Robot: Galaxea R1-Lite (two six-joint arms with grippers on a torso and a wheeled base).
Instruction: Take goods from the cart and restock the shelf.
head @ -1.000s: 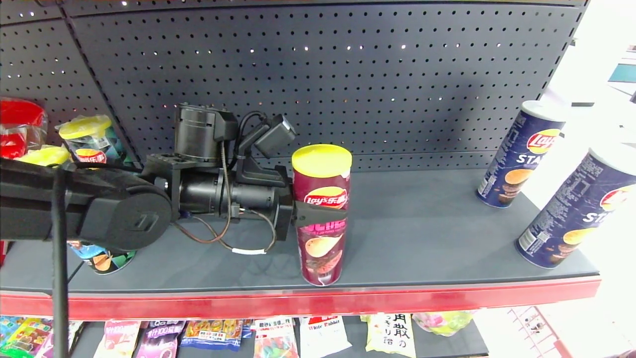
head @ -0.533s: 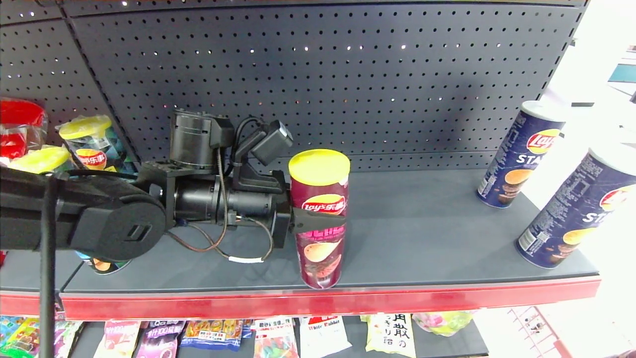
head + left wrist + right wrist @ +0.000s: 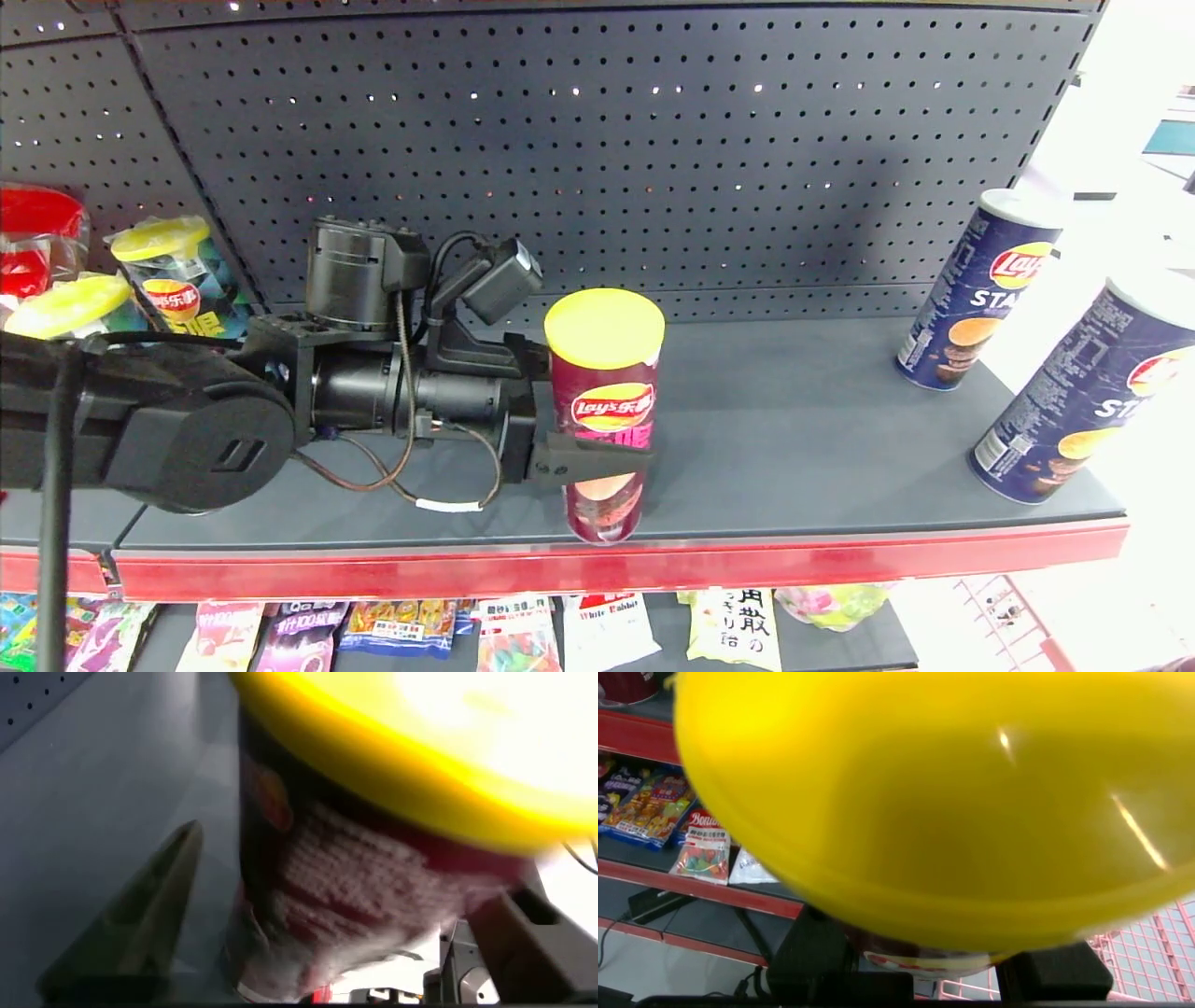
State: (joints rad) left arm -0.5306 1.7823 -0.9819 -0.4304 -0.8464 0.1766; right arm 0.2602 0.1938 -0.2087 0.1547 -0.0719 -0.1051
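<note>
A maroon chips can [image 3: 602, 411] with a yellow lid stands upright near the front edge of the grey shelf [image 3: 794, 439]. My left gripper [image 3: 607, 439] is around its lower half, open. In the left wrist view a finger [image 3: 140, 924] stands apart from the can [image 3: 355, 877]. In the right wrist view my right gripper [image 3: 934, 971] is shut on a second chips can, and its yellow lid [image 3: 924, 793] is close to the camera.
Two blue chips cans [image 3: 971, 289] [image 3: 1083, 392] stand at the shelf's right end. Yellow-lidded cans [image 3: 173, 271] and a red-lidded jar [image 3: 37, 233] are at the left. A pegboard wall backs the shelf, and snack packets [image 3: 523, 635] lie on the shelf below.
The left gripper's near finger has come off the can's label and dropped lower, towards the shelf front. The can has settled slightly lower, and the left arm has dipped a little.
</note>
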